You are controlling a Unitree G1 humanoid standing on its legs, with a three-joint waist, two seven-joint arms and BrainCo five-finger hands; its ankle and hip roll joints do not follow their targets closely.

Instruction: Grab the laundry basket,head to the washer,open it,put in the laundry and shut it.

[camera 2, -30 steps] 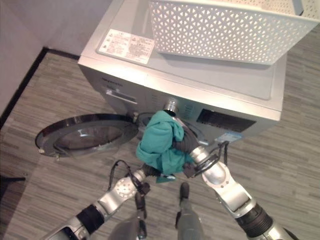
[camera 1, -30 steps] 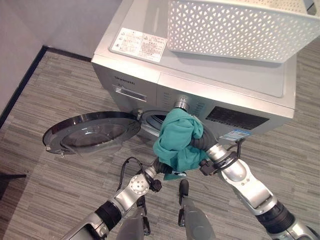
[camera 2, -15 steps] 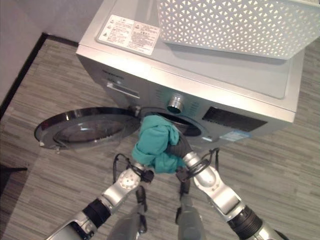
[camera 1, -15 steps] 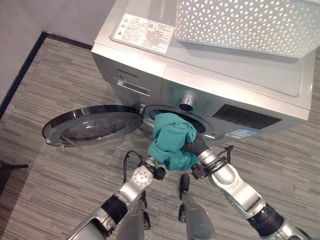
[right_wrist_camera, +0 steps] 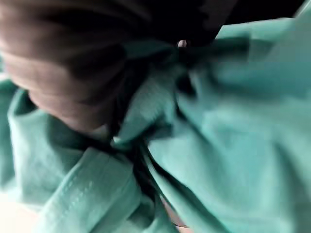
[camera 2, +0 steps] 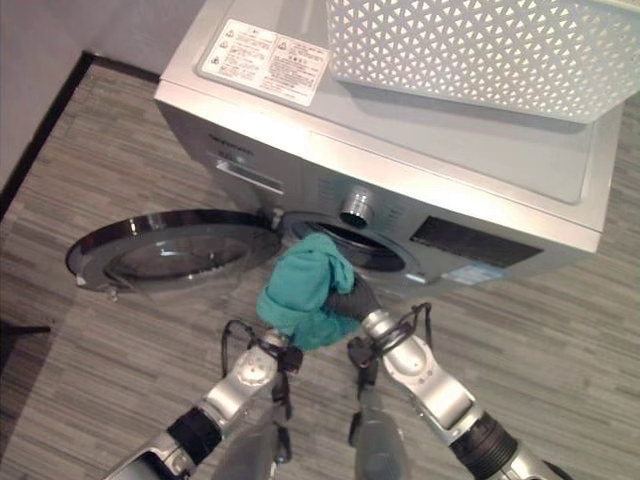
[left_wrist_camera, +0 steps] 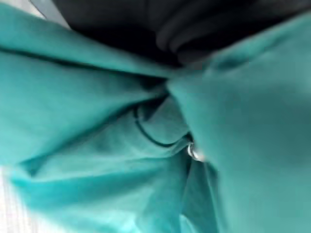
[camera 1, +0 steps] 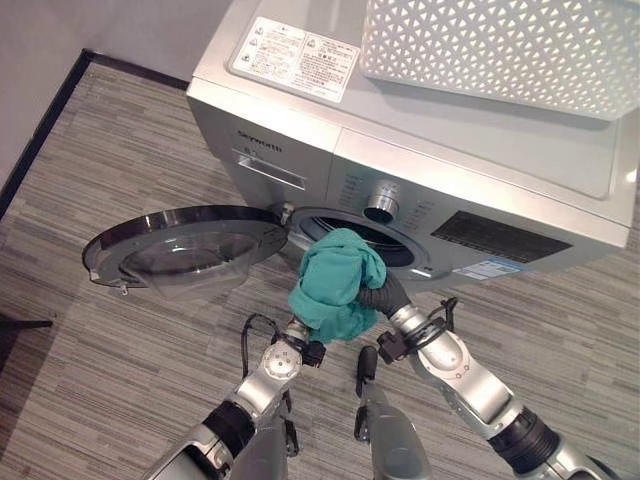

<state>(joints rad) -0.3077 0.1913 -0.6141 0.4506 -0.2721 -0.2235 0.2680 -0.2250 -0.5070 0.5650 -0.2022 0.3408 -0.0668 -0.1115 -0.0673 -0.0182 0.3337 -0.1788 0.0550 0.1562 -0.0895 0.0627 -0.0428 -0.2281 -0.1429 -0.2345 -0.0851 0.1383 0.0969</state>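
1. The washer [camera 1: 470, 190] stands on the striped grey floor [camera 1: 100, 180], and its round door [camera 1: 185, 250] is swung fully open toward the robot's left.
2. The white laundry basket [camera 1: 500, 50] rests on top of the washer, at the right part of the lid.
3. A bundle of teal laundry [camera 1: 335, 285] is held just in front of the dark drum opening [camera 1: 385, 240], at its lower left edge, and it is not yet inside.
4. The right hand [camera 1: 378, 296] reaches into the bundle from the right; its fingers are buried in the cloth, so their state cannot be told.
5. The left hand [camera 1: 300, 328] is under the bundle, and its fingers are hidden by the cloth too.
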